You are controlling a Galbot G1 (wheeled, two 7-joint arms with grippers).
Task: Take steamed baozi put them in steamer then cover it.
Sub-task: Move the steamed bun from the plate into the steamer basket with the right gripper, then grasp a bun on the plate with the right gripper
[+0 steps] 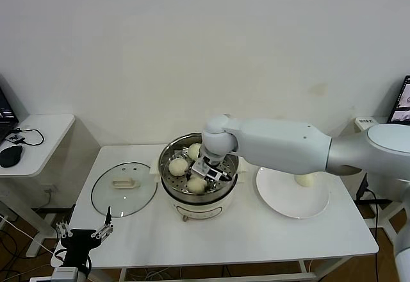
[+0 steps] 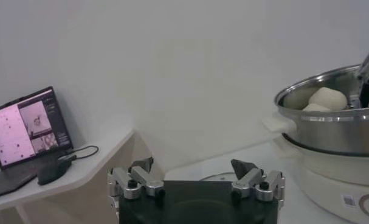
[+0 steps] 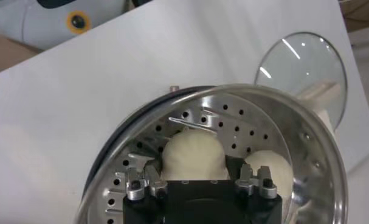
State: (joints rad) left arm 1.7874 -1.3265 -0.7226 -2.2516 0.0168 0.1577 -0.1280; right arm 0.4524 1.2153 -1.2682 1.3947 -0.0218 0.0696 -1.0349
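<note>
The steamer (image 1: 197, 182) stands at the middle of the desk (image 1: 243, 237). Inside it, on the perforated tray (image 3: 233, 131), lie three steamed baozi: one at the back (image 1: 194, 150), one on the left (image 1: 177, 165) and one at the front (image 1: 196, 184). The right hand (image 1: 214, 171) reaches down into the steamer, its open fingers on either side of the front bun. A plate (image 1: 285, 199) lies to the steamer's right, with a fourth baozi (image 1: 306, 180) on its far side. The glass lid (image 1: 123, 188) lies flat on the desk to the steamer's left. The left hand (image 1: 83, 234) sits low by the desk's front-left corner. A side table (image 1: 45, 134) stands further left.
</note>
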